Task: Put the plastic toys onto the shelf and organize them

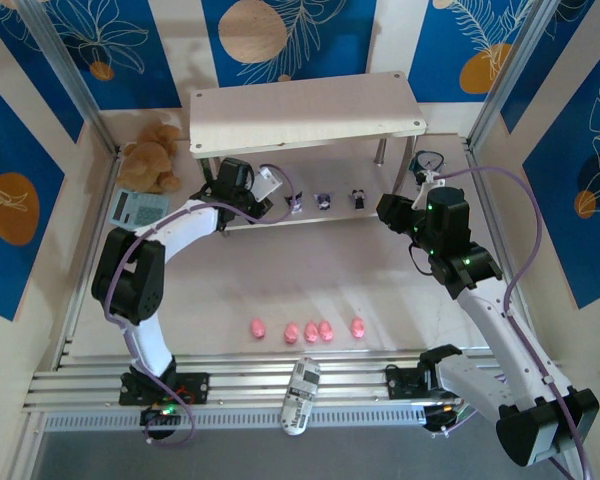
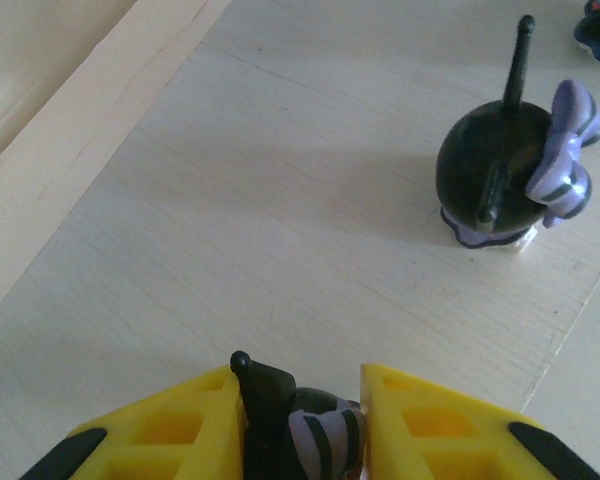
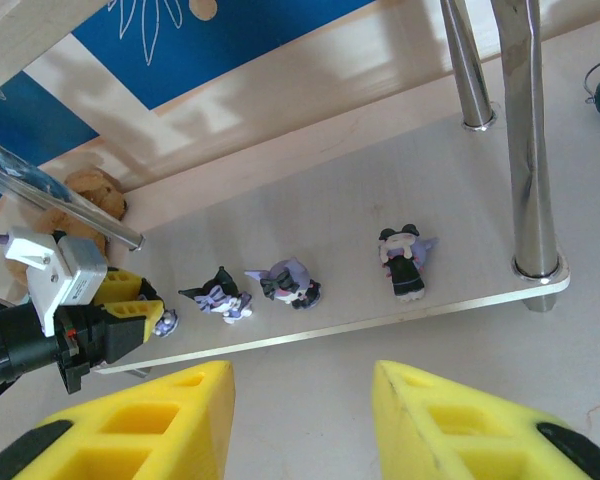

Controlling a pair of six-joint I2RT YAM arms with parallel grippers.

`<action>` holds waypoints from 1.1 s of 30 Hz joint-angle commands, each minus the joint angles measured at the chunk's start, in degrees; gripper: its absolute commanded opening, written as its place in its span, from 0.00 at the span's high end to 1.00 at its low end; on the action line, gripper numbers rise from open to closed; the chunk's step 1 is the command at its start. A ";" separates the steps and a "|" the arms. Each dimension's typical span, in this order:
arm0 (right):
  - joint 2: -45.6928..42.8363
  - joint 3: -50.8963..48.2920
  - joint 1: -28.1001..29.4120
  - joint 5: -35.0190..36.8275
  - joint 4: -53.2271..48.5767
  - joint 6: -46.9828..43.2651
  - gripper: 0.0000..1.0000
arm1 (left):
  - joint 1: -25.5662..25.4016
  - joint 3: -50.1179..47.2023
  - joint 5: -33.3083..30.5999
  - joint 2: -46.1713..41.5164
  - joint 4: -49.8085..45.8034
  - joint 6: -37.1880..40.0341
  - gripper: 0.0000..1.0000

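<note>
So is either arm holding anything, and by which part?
The left gripper holds a dark purple-and-white plastic figurine with pointed ears, its yellow fingers pinching the head from both sides. The right gripper is open and empty.

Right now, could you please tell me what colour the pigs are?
Pink pigs; best in the top external view.

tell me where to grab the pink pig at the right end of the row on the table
Probably across its small rounded body, coming straight down from above. The rightmost pig sits apart from the other pigs, so fingers could drop on either side of it without knocking a neighbour. The right hand is open and empty, so it looks like the one to use.
</note>
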 commanded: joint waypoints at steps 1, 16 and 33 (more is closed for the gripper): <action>-1.09 0.25 -0.16 -1.09 1.34 0.71 0.58 | 0.53 -1.38 2.64 -1.22 -2.84 2.71 0.69; -1.08 0.16 -0.16 -0.92 0.90 0.79 0.58 | 0.53 -1.49 0.60 -0.21 -1.52 5.03 0.65; -1.09 -0.02 -0.02 -0.92 0.73 1.23 0.58 | 0.57 -1.82 -1.38 -1.04 -0.37 5.03 0.56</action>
